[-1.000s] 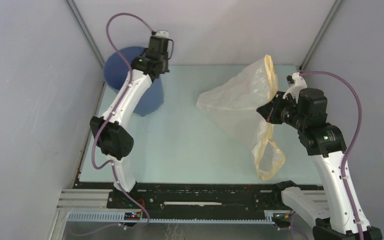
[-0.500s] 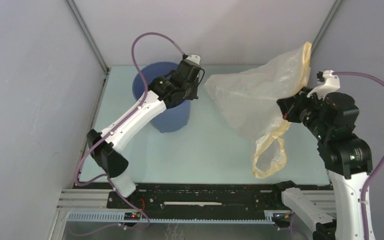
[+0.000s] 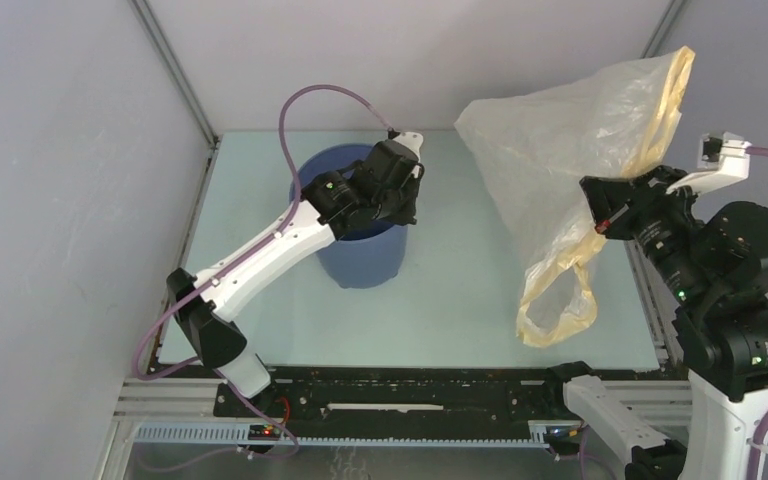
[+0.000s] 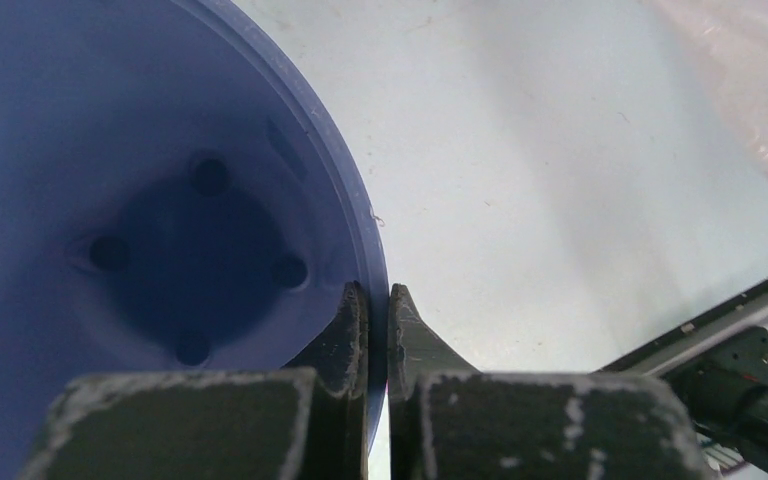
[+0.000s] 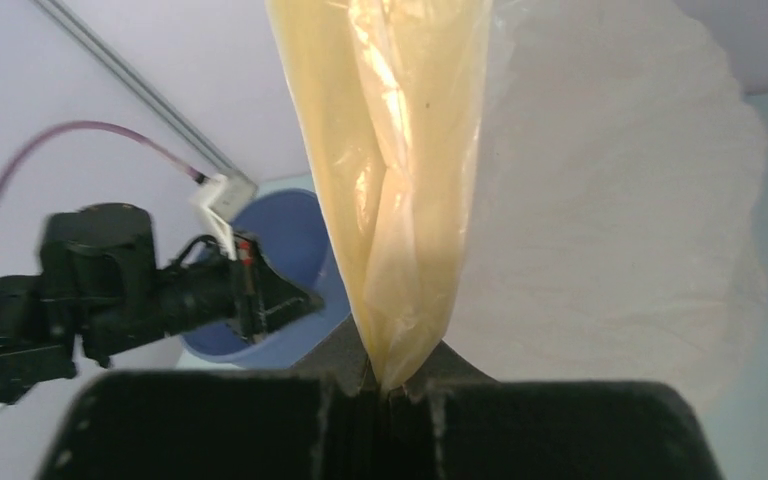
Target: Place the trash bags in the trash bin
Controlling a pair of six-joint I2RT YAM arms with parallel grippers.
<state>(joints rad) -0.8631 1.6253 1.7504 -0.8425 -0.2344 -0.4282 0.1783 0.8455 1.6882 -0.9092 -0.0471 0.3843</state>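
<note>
Top external view showed the blue trash bin (image 3: 365, 262) upright on the pale counter (image 3: 460, 300), its mouth open. The left gripper (image 3: 407, 203) was clamped on the bin's right rim, one finger inside the wall and one outside, as the left wrist view confirmed. Well to the right of the bin, the right gripper (image 3: 600, 215) was pinched on the yellow band (image 3: 666, 100) of the trash bag (image 3: 560, 150), holding it up in the air, its lower loop hanging clear of the bin.
</note>
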